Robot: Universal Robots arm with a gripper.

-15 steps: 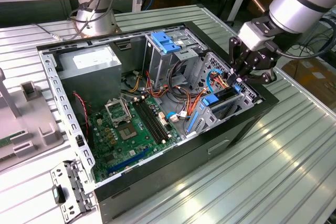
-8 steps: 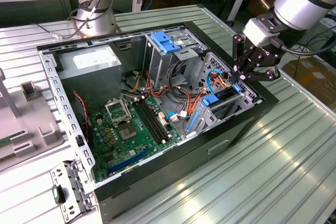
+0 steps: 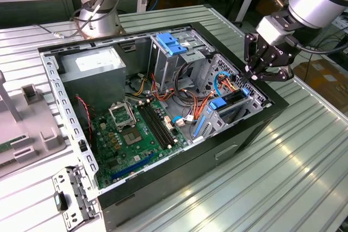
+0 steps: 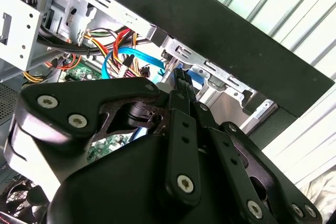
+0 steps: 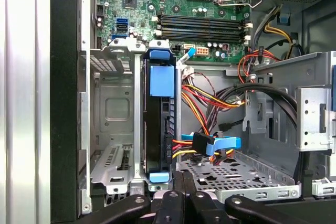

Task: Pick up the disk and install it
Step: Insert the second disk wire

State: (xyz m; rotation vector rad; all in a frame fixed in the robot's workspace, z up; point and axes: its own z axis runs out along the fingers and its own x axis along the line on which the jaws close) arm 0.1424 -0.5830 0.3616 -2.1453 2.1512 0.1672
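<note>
Open computer case (image 3: 163, 188) lying on its side on the ribbed metal worktop (image 3: 283, 177), its side panel off so the interior faces upward and can be reached from above. The disk (image 5: 160, 124) stands on edge in the lower drive bay, at about 2 o'clock from the motherboard (image 3: 130, 134) in the exterior view; in the first wrist view it appears as a dark slab with blue carrier tabs at both ends, seated between the grey bay walls, which suggests it is already slid into its slot rather than awaiting pickup. A power and data connector with a blue pull tab (image 5: 218, 144) lies just beside the drive's connector edge; whether it is fully mated cannot be told. The end effector (image 3: 260, 74) hangs directly over the bay at the case's rim, at roughly 3 o'clock in the exterior view, its linkage arms drawn in so that the fingertips meet, pressed together with nothing between them; in the first wrist view the tips (image 5: 181, 182) sit at the drive's near end, a posture that fits pushing the drive home along its rails. The grey power supply (image 3: 92, 71) sits at 10 o'clock, and a blue bracket (image 3: 171, 43) tops the upper cage at 12 o'clock.
</note>
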